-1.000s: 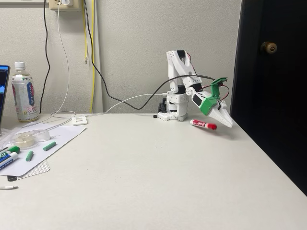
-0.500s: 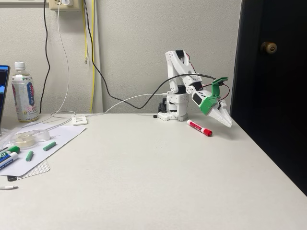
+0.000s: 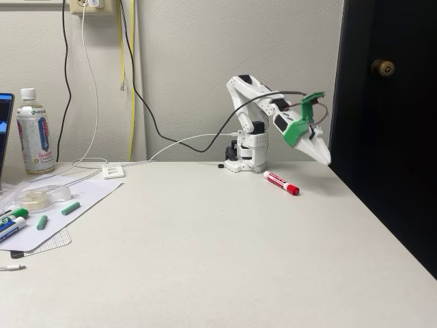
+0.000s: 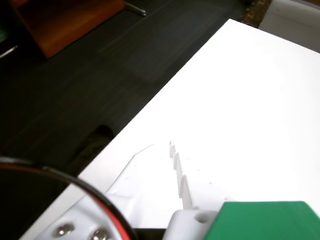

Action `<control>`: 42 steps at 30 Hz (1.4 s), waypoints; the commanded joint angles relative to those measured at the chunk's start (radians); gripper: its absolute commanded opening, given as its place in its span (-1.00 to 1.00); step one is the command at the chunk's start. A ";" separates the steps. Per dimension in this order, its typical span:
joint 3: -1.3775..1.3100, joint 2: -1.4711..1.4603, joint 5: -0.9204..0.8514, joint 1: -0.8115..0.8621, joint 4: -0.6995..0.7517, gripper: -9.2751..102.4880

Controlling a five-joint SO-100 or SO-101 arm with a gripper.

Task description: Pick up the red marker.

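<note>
Red marker (image 3: 281, 182) lying flat on the white table (image 3: 218, 260) just right of the arm's base in the fixed view, gripper (image 3: 326, 159) raised above and right of it, jaws closed together and empty, wrist view blurred.

Laptop (image 3: 4, 137) cut by the fixed view's left edge; red marker (image 3: 281, 182) lettering too small to read.

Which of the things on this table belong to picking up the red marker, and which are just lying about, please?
Belong to the job:
- red marker, lying on the table
- gripper, raised above it, holding nothing

Just lying about:
- bottle
- green-capped markers
- green chalk pieces
- tape roll
- paper sheet
</note>
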 commanded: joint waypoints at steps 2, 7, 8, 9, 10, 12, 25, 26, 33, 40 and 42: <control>-0.109 0.110 0.055 0.005 0.155 -0.84; -0.233 0.146 0.086 0.018 0.356 -0.84; -0.259 0.147 0.087 0.023 0.394 -0.84; -0.285 0.147 0.087 0.028 0.433 -0.84; -0.313 0.146 0.091 0.032 0.468 -0.84; -0.367 0.141 0.100 0.044 0.538 -0.84; -0.577 0.133 0.094 0.106 0.914 -0.84; -0.588 0.130 0.086 0.109 0.948 -0.84; -0.640 0.104 0.017 0.132 1.161 -0.84; -0.640 0.101 -0.029 0.160 1.264 -0.84; -0.641 0.095 -0.040 0.166 1.282 -0.84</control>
